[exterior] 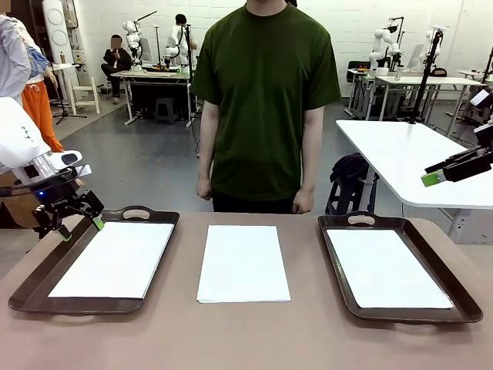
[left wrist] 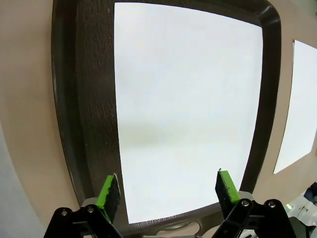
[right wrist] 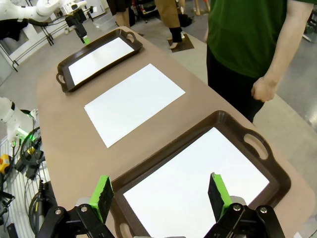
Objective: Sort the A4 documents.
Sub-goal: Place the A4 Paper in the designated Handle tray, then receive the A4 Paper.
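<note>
Jaws: left gripper (exterior: pixel 81 226) is spread wide, green pads well apart, nothing between them. Right gripper (right wrist: pixel 161 194) is likewise fully spread and empty.

Left gripper position: hangs over the far left corner of the left tray (exterior: pixel 35 277), near that tray's far handle. From its wrist camera the pads frame one short end of the left-tray sheet (left wrist: pixel 188 109), with clear air below them.

Right gripper position: raised at the right edge of the front view, above and well apart from the right tray (exterior: pixel 339 270), with one green pad tip pointing inward. Its wrist camera looks down along the table (exterior: pixel 246 331) from above that tray.

A4 documents, three places:
- left-tray sheet: flat inside the left tray, lying slightly askew to the rim, dark tray floor bare along its left side.
- middle sheets (exterior: pixel 243 262): flat on the bare brown table between the two trays, touching neither. The near edge looks slightly thick, but I cannot tell the count.
- right-tray sheet (exterior: pixel 385 266): flat inside the right tray, with tray floor showing as a margin all round it.

Person (exterior: pixel 266 100) in a green T-shirt stands at the far side, opposite the middle sheets, arms down, both hands loosely closed at the table edge, holding nothing.
</note>
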Robot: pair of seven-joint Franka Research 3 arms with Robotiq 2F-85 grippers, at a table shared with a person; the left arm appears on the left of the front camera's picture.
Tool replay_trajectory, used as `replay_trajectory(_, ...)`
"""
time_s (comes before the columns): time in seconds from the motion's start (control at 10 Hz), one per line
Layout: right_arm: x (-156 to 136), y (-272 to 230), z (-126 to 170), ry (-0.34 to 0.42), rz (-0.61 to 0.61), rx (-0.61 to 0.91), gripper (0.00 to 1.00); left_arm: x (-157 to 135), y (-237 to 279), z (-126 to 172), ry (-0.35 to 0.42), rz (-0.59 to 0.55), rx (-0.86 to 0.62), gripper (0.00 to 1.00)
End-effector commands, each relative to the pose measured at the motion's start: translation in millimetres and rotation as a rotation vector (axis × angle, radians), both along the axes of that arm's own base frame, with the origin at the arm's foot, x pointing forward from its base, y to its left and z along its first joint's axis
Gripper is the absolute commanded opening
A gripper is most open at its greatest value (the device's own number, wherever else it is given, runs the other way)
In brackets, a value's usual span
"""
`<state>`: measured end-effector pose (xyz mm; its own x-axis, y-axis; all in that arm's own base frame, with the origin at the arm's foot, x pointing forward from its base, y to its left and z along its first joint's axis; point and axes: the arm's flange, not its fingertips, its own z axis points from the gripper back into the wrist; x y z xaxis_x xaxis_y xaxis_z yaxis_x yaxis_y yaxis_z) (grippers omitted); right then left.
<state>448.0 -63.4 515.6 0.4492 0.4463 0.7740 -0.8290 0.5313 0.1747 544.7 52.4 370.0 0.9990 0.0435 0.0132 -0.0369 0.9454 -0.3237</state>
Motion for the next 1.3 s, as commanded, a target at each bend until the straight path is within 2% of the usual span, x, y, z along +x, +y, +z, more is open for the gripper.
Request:
replay_trajectory(0.0,1.4,0.9,-0.4,-0.006,-0.006,-0.007,1.0,0.8,1.0,1.7,-0.008,-0.016,0.007,1.0)
replay_trajectory(0.6,1.4,0.9,-0.4,-0.006,-0.006,-0.007,1.0,0.0,-0.3,0.0,0.0,-0.001,0.0,1.0)
replay_trajectory(0.7,1.4,0.9,-0.4,-0.006,-0.006,-0.007,1.0,15.9,-38.8,10.2,-0.096,-0.143,0.029,1.0)
replay_trajectory(0.8,1.4,0.9,-0.4,-0.006,-0.006,-0.007,1.0,25.5,-78.6,37.6,-0.188,-0.268,0.13,1.0)
replay_trajectory(1.0,1.4,0.9,-0.4,-0.006,-0.006,-0.007,1.0,14.7,-137.0,121.6,-0.56,-0.426,0.341,1.0)
replay_trajectory(1.2,1.4,0.9,-0.4,-0.006,-0.006,-0.007,1.0,-0.6,-152.3,171.4,-0.789,-0.542,0.304,1.0)
